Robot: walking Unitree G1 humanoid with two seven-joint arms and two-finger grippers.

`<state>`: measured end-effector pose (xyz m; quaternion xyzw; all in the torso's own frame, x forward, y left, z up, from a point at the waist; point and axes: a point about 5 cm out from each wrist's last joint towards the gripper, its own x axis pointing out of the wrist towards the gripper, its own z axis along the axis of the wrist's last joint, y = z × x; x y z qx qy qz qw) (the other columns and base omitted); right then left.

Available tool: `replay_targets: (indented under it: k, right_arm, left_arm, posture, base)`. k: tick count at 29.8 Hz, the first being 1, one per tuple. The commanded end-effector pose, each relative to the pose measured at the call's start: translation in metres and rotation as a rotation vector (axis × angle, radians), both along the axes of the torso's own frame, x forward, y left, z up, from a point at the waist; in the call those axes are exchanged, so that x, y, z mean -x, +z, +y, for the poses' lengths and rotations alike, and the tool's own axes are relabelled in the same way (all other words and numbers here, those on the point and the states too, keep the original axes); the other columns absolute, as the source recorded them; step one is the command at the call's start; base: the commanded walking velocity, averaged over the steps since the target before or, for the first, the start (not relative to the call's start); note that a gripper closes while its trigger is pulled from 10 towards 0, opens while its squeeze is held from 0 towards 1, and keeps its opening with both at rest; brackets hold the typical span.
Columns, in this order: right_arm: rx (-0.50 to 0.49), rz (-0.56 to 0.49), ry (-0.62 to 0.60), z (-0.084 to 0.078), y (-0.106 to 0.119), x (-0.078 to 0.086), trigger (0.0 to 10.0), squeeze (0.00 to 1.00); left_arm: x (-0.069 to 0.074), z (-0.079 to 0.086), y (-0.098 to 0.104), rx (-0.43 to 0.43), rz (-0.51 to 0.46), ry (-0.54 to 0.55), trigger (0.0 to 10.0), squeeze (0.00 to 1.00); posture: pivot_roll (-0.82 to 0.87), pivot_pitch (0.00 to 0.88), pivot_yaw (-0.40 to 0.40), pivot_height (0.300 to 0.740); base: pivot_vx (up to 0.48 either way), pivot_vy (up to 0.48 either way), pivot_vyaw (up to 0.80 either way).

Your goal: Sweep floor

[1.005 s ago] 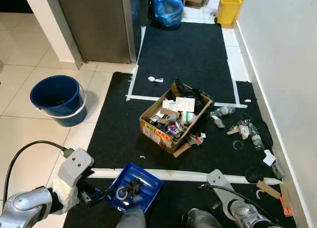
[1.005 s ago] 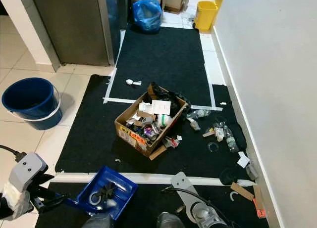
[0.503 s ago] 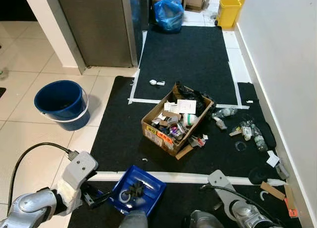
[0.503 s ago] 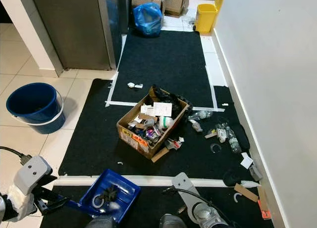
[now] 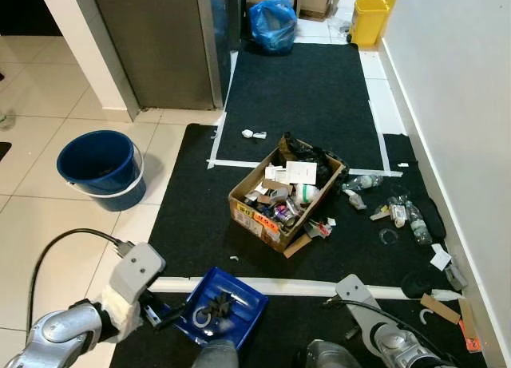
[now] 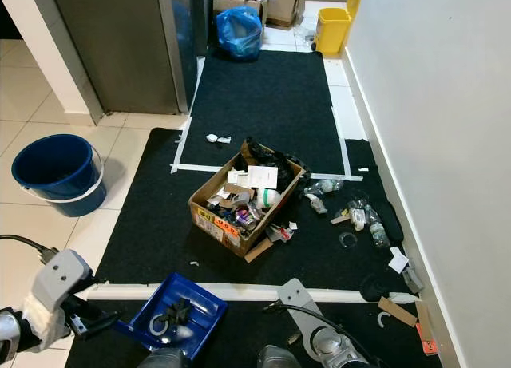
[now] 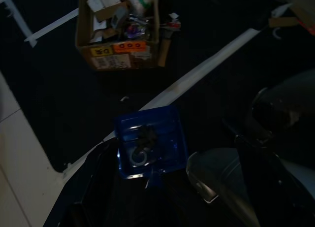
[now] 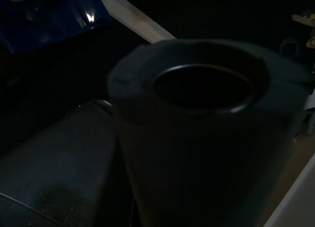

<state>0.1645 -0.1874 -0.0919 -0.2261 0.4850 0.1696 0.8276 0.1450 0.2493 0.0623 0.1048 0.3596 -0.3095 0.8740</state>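
Note:
A blue dustpan [image 5: 226, 313] rests on the black mat, just in front of my feet. It holds dark debris and a pale ring. My left gripper [image 5: 165, 315] is open around its handle from the left. In the left wrist view the dustpan [image 7: 149, 140] lies straight ahead, short of the white tape strip [image 7: 197, 75]. An open cardboard box [image 5: 283, 195] crammed with rubbish stands mid-mat. Loose litter [image 5: 397, 213], bottles and scraps, lies along the right wall. My right arm [image 5: 374, 330] hangs at the bottom edge.
A blue bucket [image 5: 101, 168] stands on the tiles to the left. A grey metal cabinet [image 5: 160, 41] rises at the back left, with a blue bag [image 5: 273, 21] and a yellow bin [image 5: 369, 17] beyond. A white wall [image 5: 455, 89] runs along the right. Small white scraps [image 5: 254, 133] lie near the tape.
The camera has shifted, so the whole scene sits slightly lower and further right. My left arm has edged a little to the right.

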Motion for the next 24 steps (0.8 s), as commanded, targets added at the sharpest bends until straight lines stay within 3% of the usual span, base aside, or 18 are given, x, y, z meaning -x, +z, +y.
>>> replay_targets:
  k: [1,3,11,19,24]
  right_arm:
    - [0.032,0.054,0.012,-0.004,-0.004,0.010,10.0,0.00]
    - [0.032,0.055,0.010,-0.004,-0.004,0.010,10.0,0.00]
    - [0.033,0.057,0.009,-0.004,-0.005,0.011,10.0,0.00]
    - [0.033,0.058,0.009,-0.004,-0.005,0.012,10.0,0.00]
    - [0.035,0.059,0.012,-0.004,-0.005,0.012,10.0,0.00]
  left_arm:
    - [0.009,0.000,-0.011,0.028,0.072,0.038,10.0,0.00]
    - [0.004,0.004,0.009,0.040,0.017,0.027,10.0,0.00]
    - [0.000,-0.008,0.046,0.093,-0.043,-0.035,10.0,0.00]
    - [0.007,-0.017,0.056,0.119,-0.018,-0.094,10.0,0.00]
    - [0.015,-0.019,0.060,0.078,0.038,-0.115,10.0,0.00]
  posture:
    - [0.32,0.025,-0.100,0.740]
    - [0.31,0.024,-0.099,0.740]
    - [0.32,0.024,-0.095,0.740]
    - [0.32,0.026,-0.099,0.740]
    - [0.32,0.028,-0.102,0.740]
  base:
    - [0.000,0.000,0.00]
    - [0.000,0.000,0.00]
    - [0.000,0.000,0.00]
    - [0.000,0.000,0.00]
    - [-0.269,0.000,0.00]
